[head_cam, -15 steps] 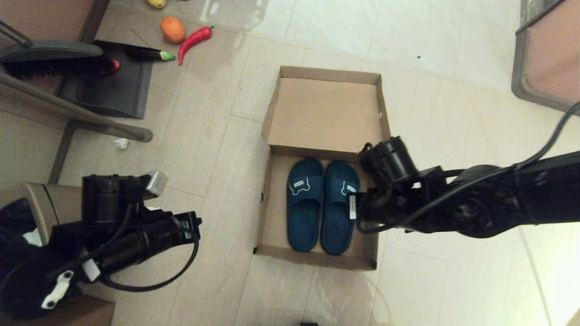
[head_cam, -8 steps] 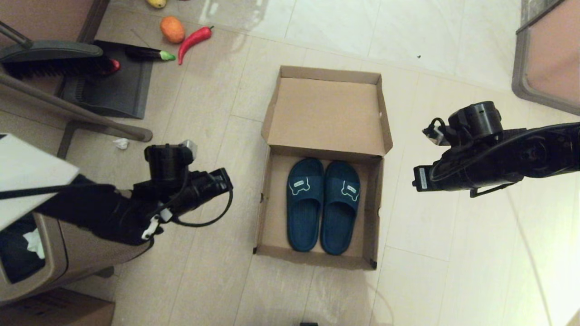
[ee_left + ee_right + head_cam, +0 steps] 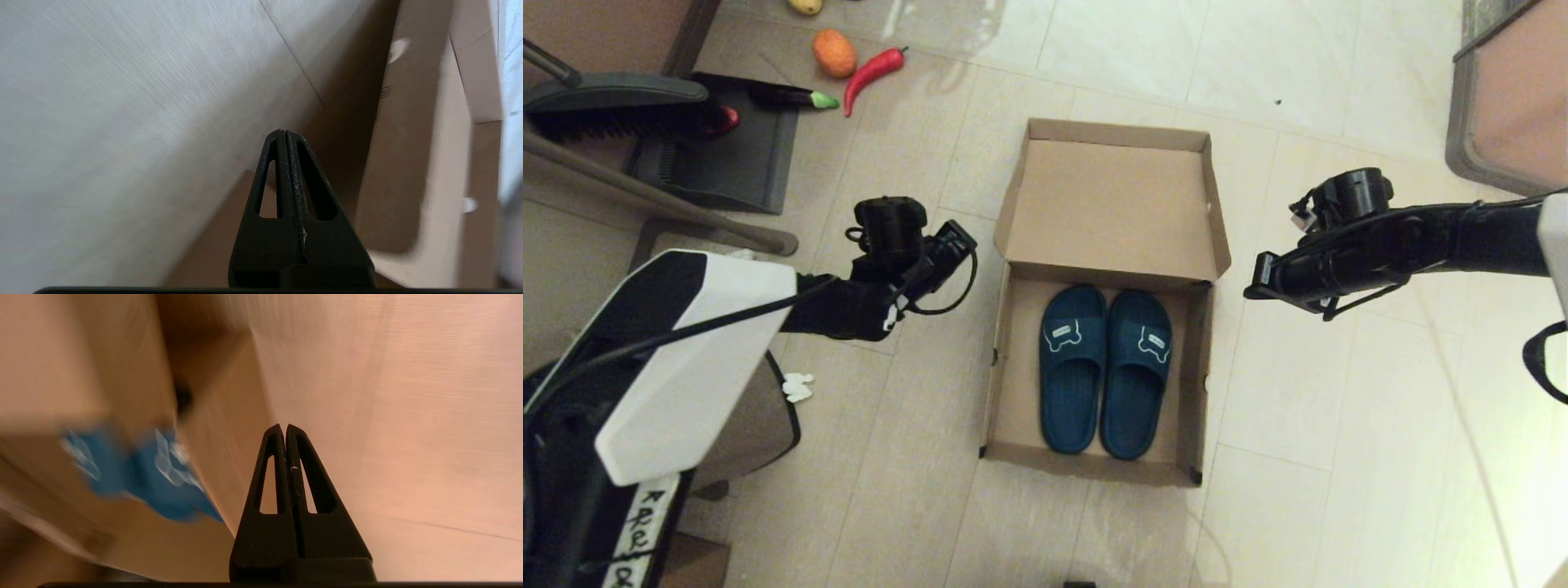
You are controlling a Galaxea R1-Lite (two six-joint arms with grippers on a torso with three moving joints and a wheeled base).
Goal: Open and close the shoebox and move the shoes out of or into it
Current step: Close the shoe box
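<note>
The brown cardboard shoebox (image 3: pixel 1086 469) lies open on the floor, its lid (image 3: pixel 1111 204) folded back flat behind it. The two dark teal slide shoes (image 3: pixel 1072 367) (image 3: pixel 1137 371) lie side by side inside, toes toward the lid, each with a white bone outline on its strap. My left gripper (image 3: pixel 962 237) hovers shut and empty just left of the box near the hinge. In the left wrist view the left gripper (image 3: pixel 282 132) points at the floor beside the box's outer wall (image 3: pixel 408 163). My right gripper (image 3: pixel 1252 287) hangs shut and empty just right of the box. In the right wrist view the right gripper (image 3: pixel 284 426) has the shoes (image 3: pixel 143 473) blurred beside it.
A dustpan (image 3: pixel 719 163) and brush (image 3: pixel 613 102) lie at the back left, with an orange (image 3: pixel 834 53), a red chili (image 3: pixel 874 69) and an eggplant (image 3: pixel 788 98) nearby. A brown bin (image 3: pixel 743 429) stands at my left. Furniture (image 3: pixel 1503 98) fills the back right corner.
The left arm swung down from the lower left to the box's left side. The right arm drew away from above the shoes to the box's right side. Box and shoes stayed still.
</note>
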